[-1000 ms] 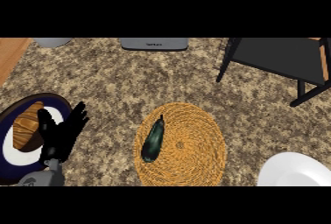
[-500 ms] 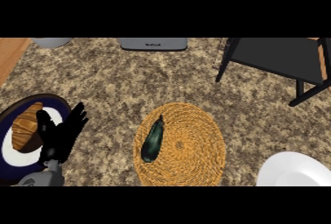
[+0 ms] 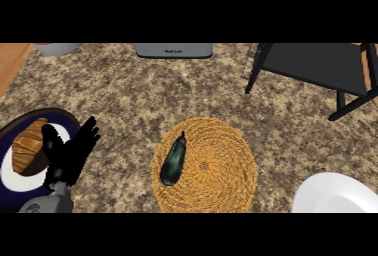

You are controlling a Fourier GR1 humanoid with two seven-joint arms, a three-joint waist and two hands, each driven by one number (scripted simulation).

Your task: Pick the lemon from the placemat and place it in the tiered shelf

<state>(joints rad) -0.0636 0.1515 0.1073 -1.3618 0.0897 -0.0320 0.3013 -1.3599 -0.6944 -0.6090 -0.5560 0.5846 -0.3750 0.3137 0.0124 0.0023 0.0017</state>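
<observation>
Head view, counter: we look steeply down on a speckled brown stone counter (image 3: pixel 133 95), with a strip of wood showing at its far left corner.
Head view, placemat: a round woven placemat (image 3: pixel 214 167) lies near the counter's near edge, around the middle.
Head view, task's thing: on the left part of the placemat we see a long dark green vegetable (image 3: pixel 174 159), lying lengthwise; it does not look like a lemon to us. Nothing touches it.
Head view, left hand: our left hand (image 3: pixel 70 157) shows at the near left, fingers straight and spread, pointing up, holding nothing. It partly overlaps the dark plate's right rim and stays apart from the placemat.
Head view, dark plate: a dark blue plate (image 3: pixel 22 192) with a white centre sits at the near left edge and carries a brown pastry (image 3: pixel 29 150).
Head view, white plate: a white plate (image 3: pixel 336 195) lies at the near right corner.
Head view, shelf: the black tiered shelf (image 3: pixel 314 65) stands at the far right.
Head view, far edge: a grey appliance (image 3: pixel 173 50) and a pale pot (image 3: pixel 57 48) sit there.
</observation>
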